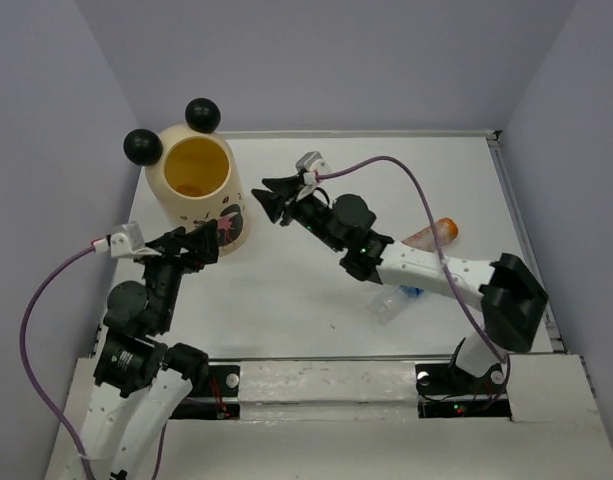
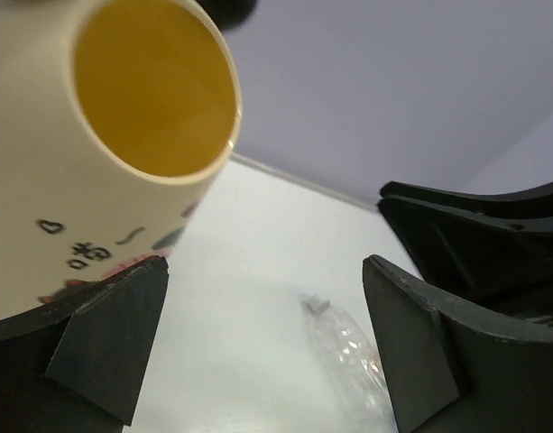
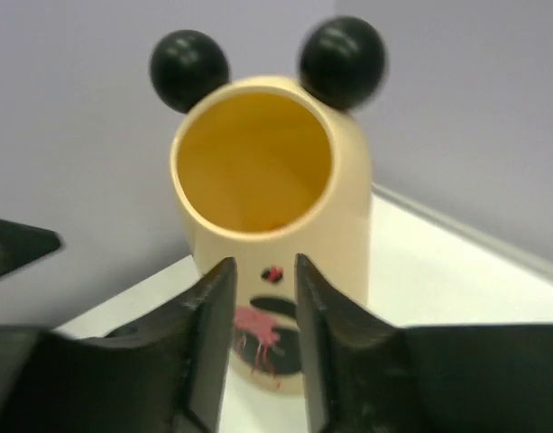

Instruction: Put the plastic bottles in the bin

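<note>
The bin [image 1: 198,186] is a cream-yellow cylinder with two black ball ears, standing at the back left; it also fills the right wrist view [image 3: 335,216] and shows in the left wrist view [image 2: 41,180]. My left gripper [image 1: 211,238] [image 2: 265,271] is wide open right beside the bin's front wall, holding nothing. My right gripper [image 1: 269,198] [image 3: 262,266] hovers just right of the bin and faces it, its jaws a narrow gap apart and empty. An orange bottle [image 1: 433,232] and a clear bottle with a blue label [image 1: 396,302] lie by the right arm.
The white table [image 1: 286,300] is walled in by pale purple panels on three sides. A metal rail [image 1: 521,230] runs along its right edge. The right forearm [image 1: 426,268] stretches over the bottles on the right. Purple cables loop from both wrists.
</note>
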Robot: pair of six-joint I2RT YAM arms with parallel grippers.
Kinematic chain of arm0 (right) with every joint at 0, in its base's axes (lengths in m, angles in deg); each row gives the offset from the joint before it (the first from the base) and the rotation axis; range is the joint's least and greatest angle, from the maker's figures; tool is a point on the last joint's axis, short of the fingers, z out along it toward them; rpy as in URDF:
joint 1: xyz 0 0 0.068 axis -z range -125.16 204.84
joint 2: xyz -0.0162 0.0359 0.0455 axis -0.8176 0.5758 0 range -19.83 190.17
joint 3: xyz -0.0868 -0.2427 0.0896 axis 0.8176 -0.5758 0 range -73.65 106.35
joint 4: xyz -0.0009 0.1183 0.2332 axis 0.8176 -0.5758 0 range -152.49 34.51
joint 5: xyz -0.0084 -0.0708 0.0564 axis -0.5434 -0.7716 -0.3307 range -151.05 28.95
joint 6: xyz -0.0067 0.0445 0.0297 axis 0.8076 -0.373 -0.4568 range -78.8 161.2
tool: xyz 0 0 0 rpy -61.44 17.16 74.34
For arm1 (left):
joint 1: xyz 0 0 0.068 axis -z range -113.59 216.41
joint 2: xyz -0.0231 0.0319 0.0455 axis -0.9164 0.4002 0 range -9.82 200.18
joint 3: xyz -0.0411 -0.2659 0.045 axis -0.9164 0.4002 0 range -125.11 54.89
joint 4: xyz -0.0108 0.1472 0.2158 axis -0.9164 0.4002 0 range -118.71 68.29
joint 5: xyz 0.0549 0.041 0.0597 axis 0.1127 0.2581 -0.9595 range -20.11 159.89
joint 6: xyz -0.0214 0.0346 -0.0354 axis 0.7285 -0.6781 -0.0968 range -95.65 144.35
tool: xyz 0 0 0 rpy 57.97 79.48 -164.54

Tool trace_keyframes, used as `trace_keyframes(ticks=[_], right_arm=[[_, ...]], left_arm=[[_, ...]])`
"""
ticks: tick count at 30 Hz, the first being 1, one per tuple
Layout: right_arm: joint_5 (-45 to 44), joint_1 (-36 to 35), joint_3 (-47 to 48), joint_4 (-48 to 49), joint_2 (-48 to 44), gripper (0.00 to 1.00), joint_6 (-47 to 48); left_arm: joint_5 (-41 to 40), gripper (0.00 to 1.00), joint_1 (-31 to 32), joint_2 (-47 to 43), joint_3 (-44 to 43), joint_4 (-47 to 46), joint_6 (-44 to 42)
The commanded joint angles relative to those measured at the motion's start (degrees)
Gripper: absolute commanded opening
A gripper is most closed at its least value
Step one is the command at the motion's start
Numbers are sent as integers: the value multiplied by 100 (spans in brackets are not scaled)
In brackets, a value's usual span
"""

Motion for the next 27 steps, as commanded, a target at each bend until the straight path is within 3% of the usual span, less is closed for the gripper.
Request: trace_keyframes(ticks=[1,2,5,7,8,9,12,19,27], right_arm=[[-1798,60,-1191,-1454,-1571,31,-1072],[-2044,61,-1447,-1460,-1576,27,-1077],[-2713,438,-2379,-3088,-2994,24,-2486],[-2855,842,-3038,-3541,-3621,40,-2885],[-2890,1000,-3205,-3986,-4216,49,-3192],[-3038,1263,-3329,-4191,-4509,71,-3308],[-3591,1476,-3576,-5147,-5247,91,-3554],[-3699,1958,-3953,-6179,-5873,91,-4232],[-2945,3091,-4375,-6698,-6191,91,-4372]], left_arm=[[1776,99,26,1340,-153,-552,519],[2014,99,52,1527,-136,-666,616],[2202,99,550,2196,-39,-1150,986],[1449,99,1122,2556,-188,-1142,1065],[863,99,1708,3027,-284,-1064,1135],[691,99,1957,3537,-476,-1054,1197],[339,99,2616,4365,-863,-1124,1627],[426,99,2944,6694,-1821,-1405,2225],[390,99,2970,8120,-2858,-1564,2559]])
